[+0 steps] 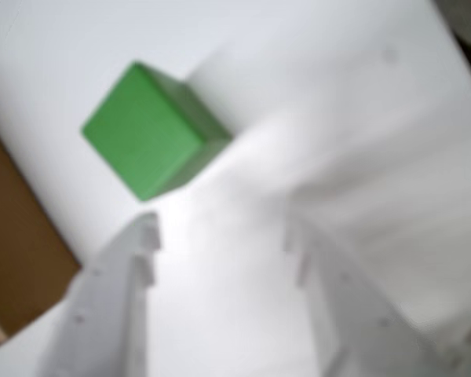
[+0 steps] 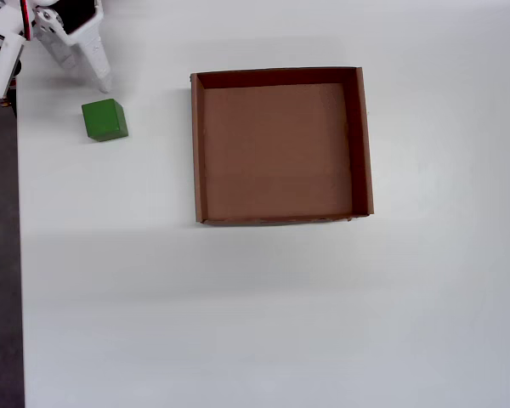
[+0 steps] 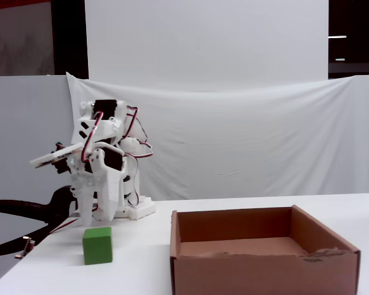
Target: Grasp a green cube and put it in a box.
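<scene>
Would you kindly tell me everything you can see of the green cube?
The green cube is small, solid bright green with plain matte faces. It sits flat on the white table, left of the box in the overhead view and clear of it. The gripper hovers open just short of it; nothing but the table touches it.

green cube [image 3: 98, 245] on table, left of box [image 3: 263, 269]
</scene>
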You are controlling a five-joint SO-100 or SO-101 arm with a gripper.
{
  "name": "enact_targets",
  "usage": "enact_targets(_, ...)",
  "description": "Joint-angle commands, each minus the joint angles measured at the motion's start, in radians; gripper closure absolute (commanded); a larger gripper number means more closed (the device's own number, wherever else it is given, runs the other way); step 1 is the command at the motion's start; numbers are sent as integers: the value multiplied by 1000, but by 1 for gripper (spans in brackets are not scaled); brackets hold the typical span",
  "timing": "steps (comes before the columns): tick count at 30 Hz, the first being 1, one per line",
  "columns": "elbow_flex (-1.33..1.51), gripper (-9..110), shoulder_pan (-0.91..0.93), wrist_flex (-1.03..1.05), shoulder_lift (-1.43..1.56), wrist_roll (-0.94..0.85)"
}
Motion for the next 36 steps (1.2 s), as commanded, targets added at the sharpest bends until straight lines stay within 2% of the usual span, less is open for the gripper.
enact_targets(1, -6, 80, -8, 5, 6, 5)
enact_targets(27, -6, 80, -9, -3, 6, 6)
enact_targets(32, -9, 80, -25, -124, -26, 6)
enact_targets(36, -86, 77, 11, -207, -172, -34)
